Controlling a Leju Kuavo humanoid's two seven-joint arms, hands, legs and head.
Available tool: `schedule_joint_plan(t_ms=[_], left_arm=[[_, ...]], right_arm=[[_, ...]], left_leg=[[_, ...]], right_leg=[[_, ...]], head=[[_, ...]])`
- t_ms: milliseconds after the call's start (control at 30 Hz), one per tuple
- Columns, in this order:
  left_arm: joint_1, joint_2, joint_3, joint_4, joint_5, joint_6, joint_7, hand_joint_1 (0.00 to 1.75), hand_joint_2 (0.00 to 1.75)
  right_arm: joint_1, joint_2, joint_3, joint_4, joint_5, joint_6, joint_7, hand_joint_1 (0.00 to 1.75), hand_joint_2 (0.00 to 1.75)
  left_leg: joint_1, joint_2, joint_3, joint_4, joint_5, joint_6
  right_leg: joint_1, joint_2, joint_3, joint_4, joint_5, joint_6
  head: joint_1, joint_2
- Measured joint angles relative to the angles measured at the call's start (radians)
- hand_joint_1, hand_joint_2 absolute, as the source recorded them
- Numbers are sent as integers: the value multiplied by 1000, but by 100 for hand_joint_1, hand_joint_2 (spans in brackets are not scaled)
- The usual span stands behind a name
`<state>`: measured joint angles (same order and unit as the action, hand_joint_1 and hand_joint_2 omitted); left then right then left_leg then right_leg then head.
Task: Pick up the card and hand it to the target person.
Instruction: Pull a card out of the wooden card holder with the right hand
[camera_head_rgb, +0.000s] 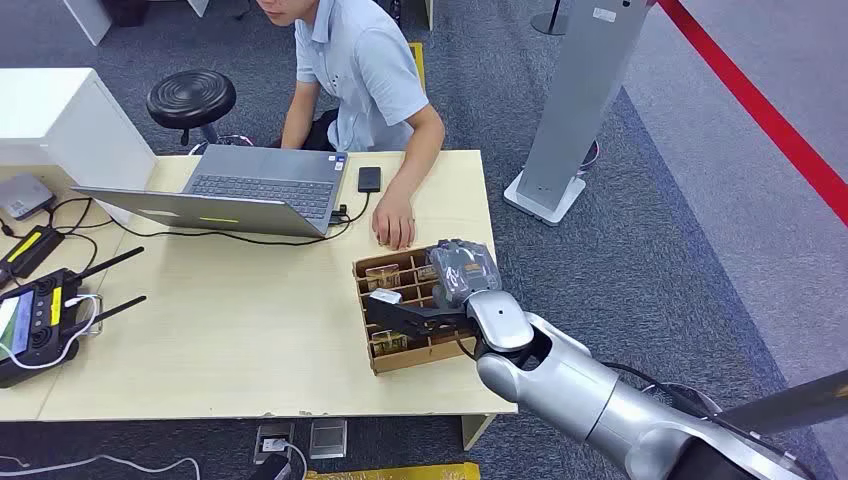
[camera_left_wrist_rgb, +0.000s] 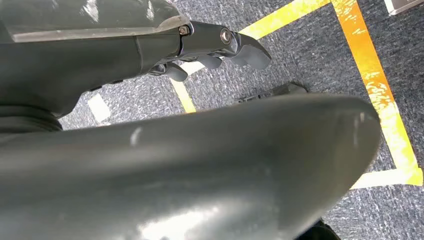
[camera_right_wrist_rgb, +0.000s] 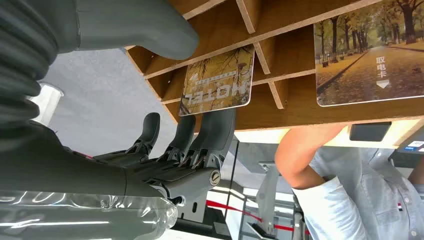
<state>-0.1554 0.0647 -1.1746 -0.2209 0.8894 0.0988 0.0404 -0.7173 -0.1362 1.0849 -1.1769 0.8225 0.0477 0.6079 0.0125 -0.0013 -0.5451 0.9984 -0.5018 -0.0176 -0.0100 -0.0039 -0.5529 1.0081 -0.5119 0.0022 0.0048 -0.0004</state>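
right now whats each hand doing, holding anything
Left hand: hangs over the carpet, fingers open, holding nothing.
Right hand: at the wooden organizer, fingers apart beside a card, not gripping it yet.

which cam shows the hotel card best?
Right wrist view: hotel card stands close up in the wooden divider box, print legible, right hand beside it. Head view gives tiny cards. Left wrist view faces floor.
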Motion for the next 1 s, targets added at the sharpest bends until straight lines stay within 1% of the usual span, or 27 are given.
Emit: schedule_joint_plan(t_ms=[33, 167, 233, 333, 400, 467, 600, 867, 1000], left_arm=[[0, 0, 0, 0, 0, 0, 0, 0, 0], [0, 0, 0, 0, -1, 1, 0, 0, 0], [0, 0, 0, 0, -1, 1, 1, 0, 0], [0, 0, 0, 0, -2, 1, 2, 0, 0], [0, 0, 0, -1, -3, 2, 4, 0, 0], [0, 0, 0, -1, -3, 3, 4, 0, 0], [-1, 0, 0, -2, -7, 2, 2, 0, 175], [-1, 0, 0, -2, -18, 7, -1, 0, 175], [-1, 0, 0, -2, -15, 7, 1, 0, 175]], right_arm=[[0, 0, 0, 0, 0, 0, 0, 104, 175], [0, 0, 0, 2, 0, 0, -3, 132, 175], [0, 0, 0, 5, 0, -1, -4, 139, 175], [-2, 1, 0, 9, 0, -3, -4, 156, 175], [-3, 3, 0, 10, 0, -4, -5, 164, 175], [-4, 5, 0, 11, 0, -4, -5, 165, 175], [-5, 5, 0, 14, 1, -6, -6, 164, 175], [-7, 6, -2, 20, 0, -8, -16, 164, 175], [-9, 7, -6, 20, -34, -8, -26, 164, 175]], left_leg=[[0, 0, 0, 0, 0, 0], [0, 0, 0, 0, 0, 0], [0, 0, 0, 0, 0, 0], [0, 0, 0, 0, 0, 0], [0, 0, 0, 0, 0, 0], [0, 0, 0, 0, 0, 0], [0, 0, 0, 0, 0, 0], [0, 0, 0, 0, 0, 0], [0, 0, 0, 0, 0, 0]], right_leg=[[0, 0, 0, 0, 0, 0], [0, 0, 0, 0, 0, 0], [0, 0, 0, 0, 0, 0], [0, 0, 0, 0, 0, 0], [0, 0, 0, 0, 0, 0], [0, 0, 0, 0, 0, 0], [0, 0, 0, 0, 0, 0], [0, 0, 0, 0, 0, 0], [0, 0, 0, 0, 0, 0]], head=[[0, 0], [0, 0], [0, 0], [0, 0], [0, 0], [0, 0], [0, 0], [0, 0], [0, 0]])
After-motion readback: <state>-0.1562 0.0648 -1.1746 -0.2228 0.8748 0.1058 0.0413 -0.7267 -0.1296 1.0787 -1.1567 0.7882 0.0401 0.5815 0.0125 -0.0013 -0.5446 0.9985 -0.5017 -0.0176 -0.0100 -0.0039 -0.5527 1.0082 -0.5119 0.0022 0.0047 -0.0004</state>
